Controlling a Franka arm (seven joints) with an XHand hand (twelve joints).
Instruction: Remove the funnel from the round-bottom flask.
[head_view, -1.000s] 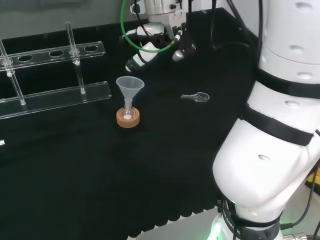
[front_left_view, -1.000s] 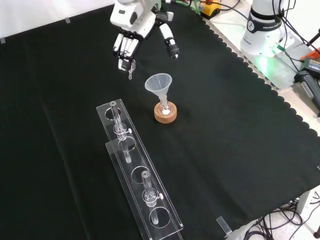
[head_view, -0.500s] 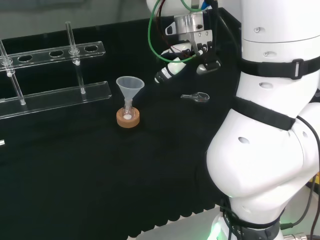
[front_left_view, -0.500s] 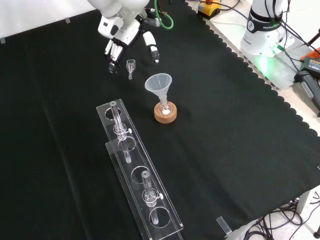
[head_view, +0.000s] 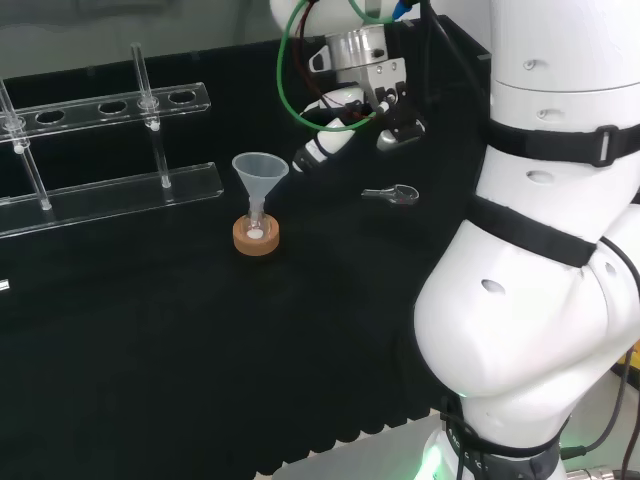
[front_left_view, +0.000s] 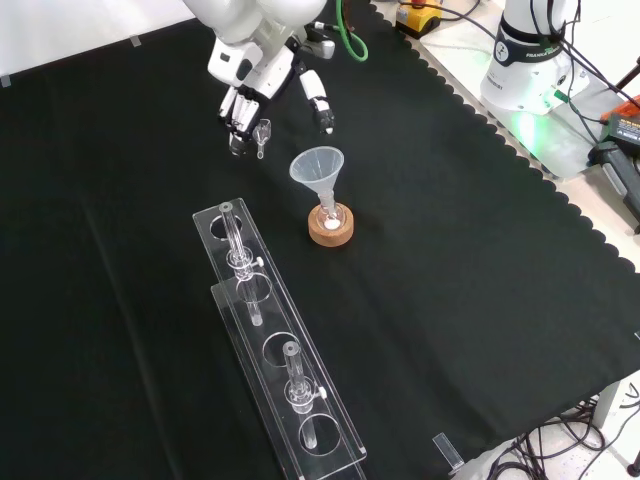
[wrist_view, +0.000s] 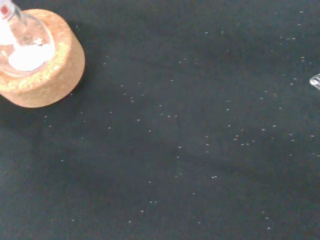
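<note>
A clear funnel (head_view: 260, 170) (front_left_view: 317, 168) stands with its stem in a small round-bottom flask (head_view: 256, 230) (front_left_view: 329, 218) (wrist_view: 22, 42) that holds some white powder. The flask rests on a cork ring (head_view: 256, 238) (front_left_view: 331, 229) (wrist_view: 42, 82). The hand (head_view: 345, 125) (front_left_view: 262, 85) hangs above the cloth, to the right of the funnel in the head view and up and left of it in the front view. Its fingers (front_left_view: 238, 110) are straight and spread, the thumb (front_left_view: 320, 100) apart, and nothing is in them. It does not touch the funnel.
A small clear stopper (head_view: 395, 194) (front_left_view: 262, 132) lies on the cloth under the hand. A clear test-tube rack (head_view: 110, 150) (front_left_view: 275, 350) with a few tubes stands at the left in the head view. The arm's big white links (head_view: 550, 250) rise at the right.
The hand has moved closer to the funnel: left in the head view, down and right in the front view. Funnel, flask and stopper have not moved.
</note>
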